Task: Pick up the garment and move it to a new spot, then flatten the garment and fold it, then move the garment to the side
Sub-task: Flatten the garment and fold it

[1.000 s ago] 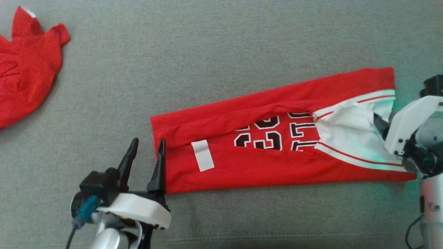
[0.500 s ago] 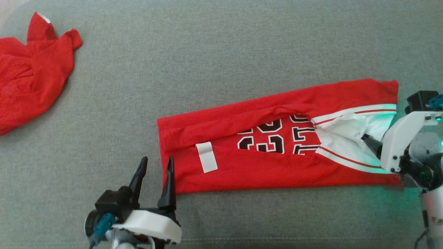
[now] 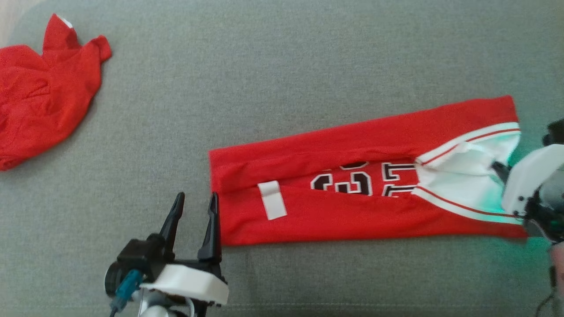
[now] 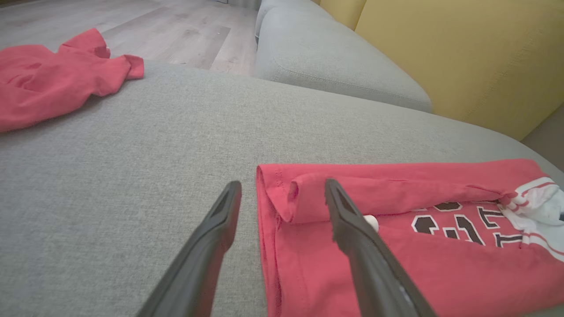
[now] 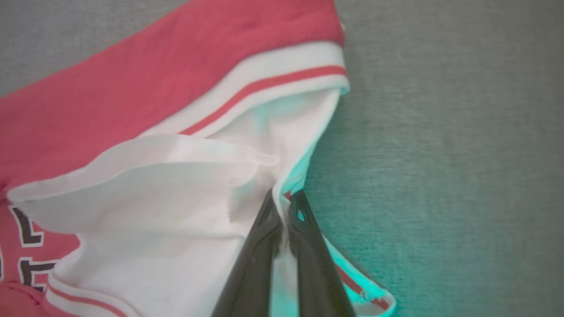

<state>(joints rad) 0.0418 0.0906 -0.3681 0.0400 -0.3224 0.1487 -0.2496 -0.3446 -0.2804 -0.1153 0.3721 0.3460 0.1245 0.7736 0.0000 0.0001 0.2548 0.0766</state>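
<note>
Red, the garment [image 3: 361, 207] lies as a long strip stretched from one arm to the other; its hem end sits just right of the left gripper [image 3: 196, 197], which is spread; its white-trimmed end is pinched in the right gripper [image 5: 285, 196]; grey sofa cushion [image 3: 282, 66] beneath; another red cloth [image 3: 44, 92] well left of the left gripper; wood floor [image 4: 176, 26] beyond.
</note>
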